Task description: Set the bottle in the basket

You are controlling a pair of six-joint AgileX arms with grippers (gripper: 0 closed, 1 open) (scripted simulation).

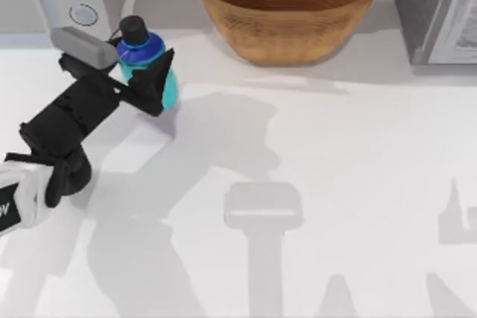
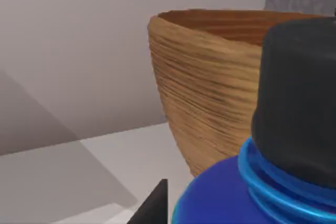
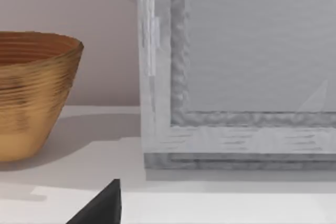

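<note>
In the upper left of the top view, the left gripper (image 1: 146, 83) holds the bottle (image 1: 147, 61): its black wedge-shaped fingers (image 1: 159, 80) are closed against the turquoise body, one of them lying across the front and hiding part of it. The bottle is a small smooth cylinder with a dark blue shoulder and a round black screw cap; a thin dark strap shows beside the cap. Whether its base touches the table (image 1: 335, 176) cannot be made out. The arm behind the gripper is matte black and blocky, running down toward the left edge, where a white casing bears a letter that is cut off by the frame.

At the top centre sits the basket (image 1: 287, 7), a wide round bowl of tan-brown wicker with fine ribbed rings, its far rim cut off by the top edge. It stands well apart from the bottle, to the right of it.

The left wrist view looks past the blue shoulder and ridged neck of the bottle (image 2: 236, 192) and its black cap toward the basket's woven wall (image 2: 210, 103).

In the right wrist view a dark fingertip of the right gripper (image 3: 100, 208) shows at the lower edge; whether it is open or closed cannot be told. Beyond it stand the basket (image 3: 31, 98) and a grey panelled appliance (image 3: 236, 77). A smooth white table lies under everything, crossed by soft grey shadows
</note>
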